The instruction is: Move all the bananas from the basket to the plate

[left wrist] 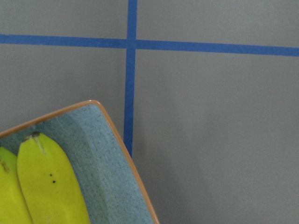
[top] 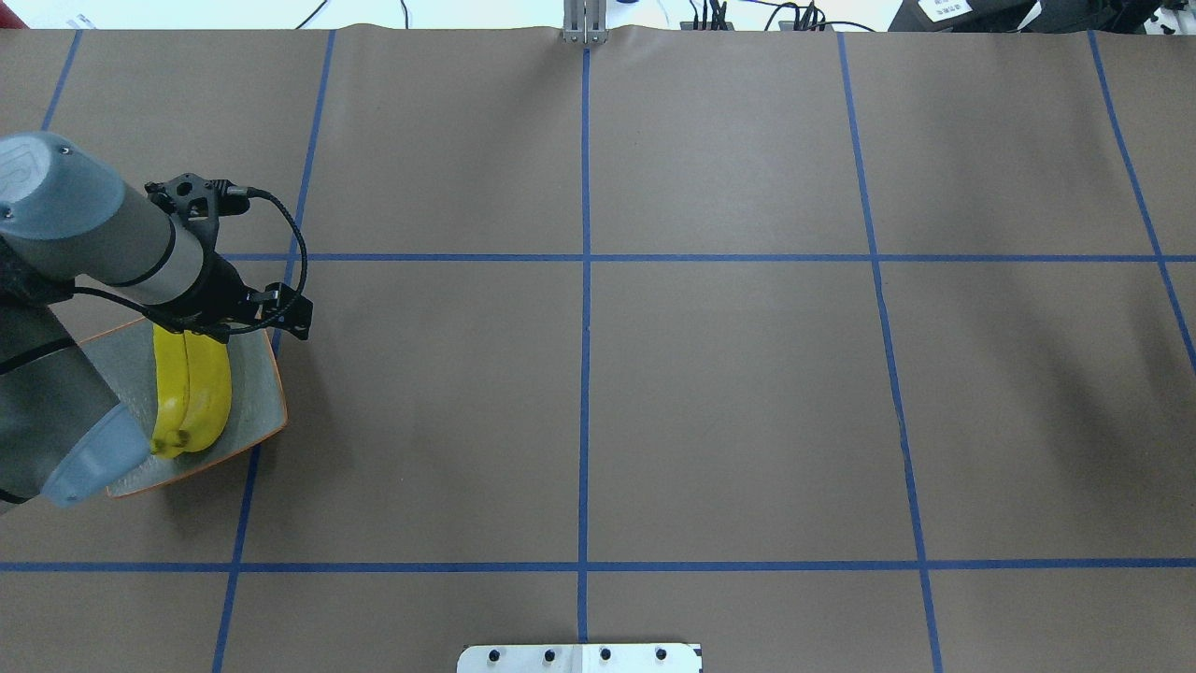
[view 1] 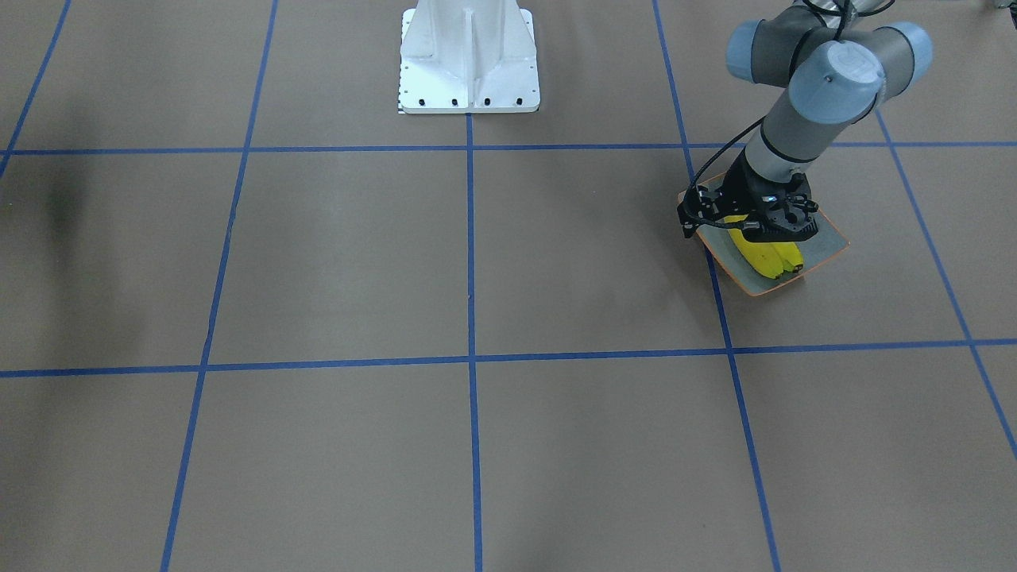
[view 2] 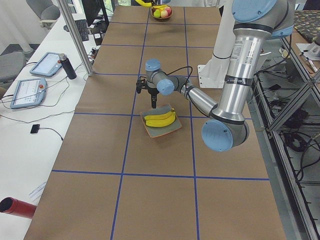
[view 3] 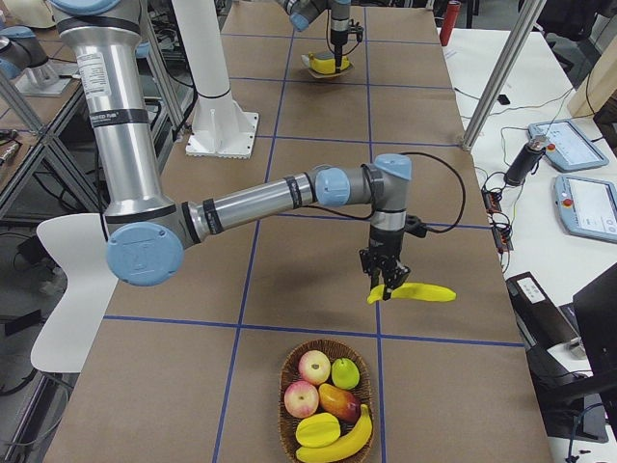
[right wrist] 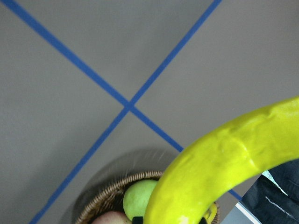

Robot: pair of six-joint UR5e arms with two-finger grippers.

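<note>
- The right gripper, at centre right of the right-side view, is pinching a lifted banana near one end with its fingers, well clear of the worktop.
- With the hold that far off-centre, the long free end is likely to swing or work loose during a fast carry.
- The plate is lying at the far end of the worktop, at the left edge of the overhead view and well apart from this arm. The long reach, or a hand-over, is looking like the main risk for a drop.
- The left gripper is hovering just above the plate. I cannot tell whether its fingers are spread or pressed together. An arm coming in there could be heading for a knock.
- Two bananas are lying side by side on the plate, touching, and taking up much of its middle. A third set down carelessly may roll onto them or off over an edge.
- The basket, at the bottom of the right-side view, is holding one more banana along its near side. Beside it are two reddish apples, a green fruit and other fruit I cannot name.
</note>
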